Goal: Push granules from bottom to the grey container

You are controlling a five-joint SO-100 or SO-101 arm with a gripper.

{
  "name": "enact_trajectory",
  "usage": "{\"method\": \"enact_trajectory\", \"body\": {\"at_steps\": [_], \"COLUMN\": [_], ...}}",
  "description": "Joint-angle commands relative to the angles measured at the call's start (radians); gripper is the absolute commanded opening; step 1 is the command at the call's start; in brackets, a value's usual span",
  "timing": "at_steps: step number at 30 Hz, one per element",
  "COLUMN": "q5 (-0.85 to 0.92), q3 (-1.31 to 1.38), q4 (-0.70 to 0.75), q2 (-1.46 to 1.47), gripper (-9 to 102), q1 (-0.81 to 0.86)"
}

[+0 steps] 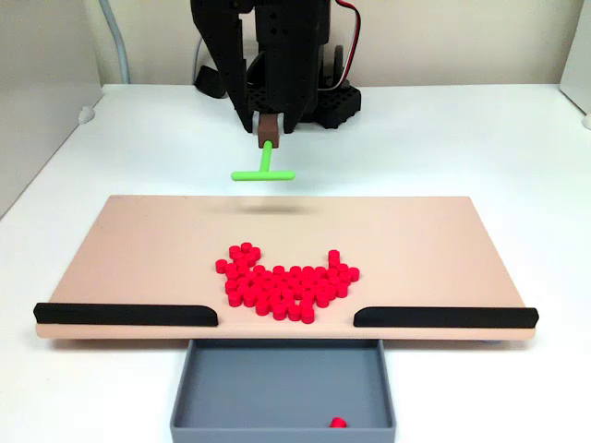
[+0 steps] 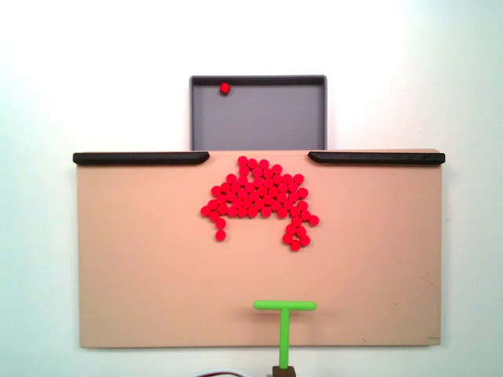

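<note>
A cluster of red granules (image 1: 284,282) lies on the tan board (image 1: 138,249), close to the gap between two black strips; in the top-down fixed view the granules (image 2: 259,196) sit just below that gap. The grey container (image 1: 277,383) stands past the gap with one red granule (image 1: 338,424) inside; from above the grey container (image 2: 267,118) holds that granule (image 2: 225,87) in a corner. My gripper (image 1: 269,127) is shut on the stem of the green T-shaped pusher (image 1: 263,170), which hangs over the board's far edge, apart from the granules. The pusher (image 2: 284,314) shows from above.
Two black strips (image 1: 125,314) (image 1: 446,317) line the board's edge on either side of the gap. The board rests on a white table (image 1: 517,148). The arm's black base (image 1: 323,97) stands behind the board. Bare board surrounds the cluster.
</note>
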State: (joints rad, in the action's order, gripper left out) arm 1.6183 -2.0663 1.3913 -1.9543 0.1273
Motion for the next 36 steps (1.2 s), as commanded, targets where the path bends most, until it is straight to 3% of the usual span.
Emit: {"method": "enact_trajectory", "body": {"at_steps": [1, 13, 22, 36], "q5": [0.023, 0.081, 0.081, 0.089], "q3": [-0.025, -0.176, -0.176, -0.081], "q4": [-0.063, -0.319, -0.397, -0.4], "q2": [-0.02, 0.034, 0.109, 0.216], "gripper": [0, 0, 0, 0], "q1": [0.015, 0.041, 0.046, 0.037]}}
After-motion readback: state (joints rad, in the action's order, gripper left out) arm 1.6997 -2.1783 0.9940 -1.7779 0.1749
